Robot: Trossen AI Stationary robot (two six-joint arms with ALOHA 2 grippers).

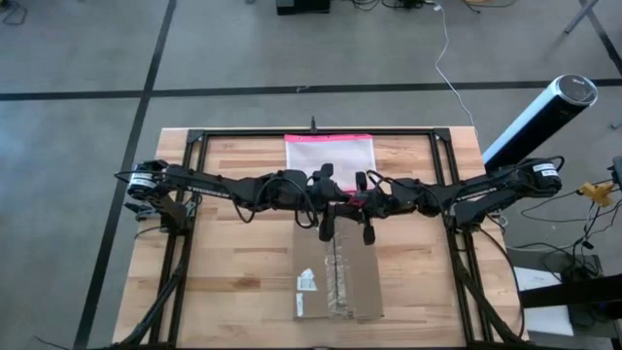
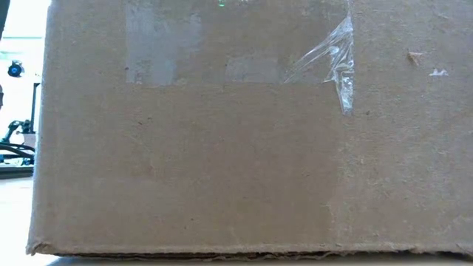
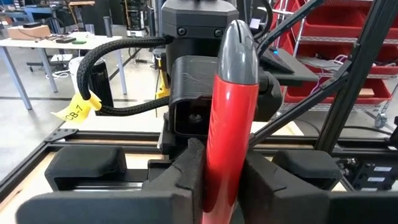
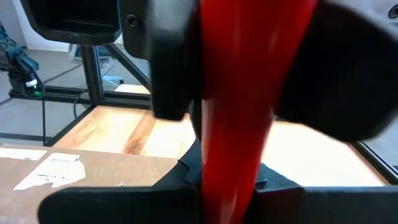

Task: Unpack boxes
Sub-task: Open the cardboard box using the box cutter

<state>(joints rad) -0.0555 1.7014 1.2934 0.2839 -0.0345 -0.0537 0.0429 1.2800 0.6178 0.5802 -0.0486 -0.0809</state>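
Cardboard fills the low view: one side wall of the brown box [image 2: 244, 148], with a curl of clear tape [image 2: 336, 63] peeling near its upper edge and only a thin strip of room visible past its left edge. Seen from above, the box [image 1: 335, 277] lies flat on the near half of the wooden table [image 1: 233, 282], its taped seam running front to back, a small white label [image 1: 307, 282] on its left flap, and bare wood open on both sides out to the black frame rails. Both arms reach inward and meet over the box's far edge. Left gripper [image 3: 221, 186]: fingers closed narrowly on a red tool with a grey tip [image 3: 233, 112], held upright. Right gripper [image 4: 227, 186]: facing the left one at close range, also clamped on the same red tool [image 4: 239, 93], above the box top. Beyond the grippers, a pink-edged pouch [image 1: 328, 153] lies against the table's far edge, apart from the box.
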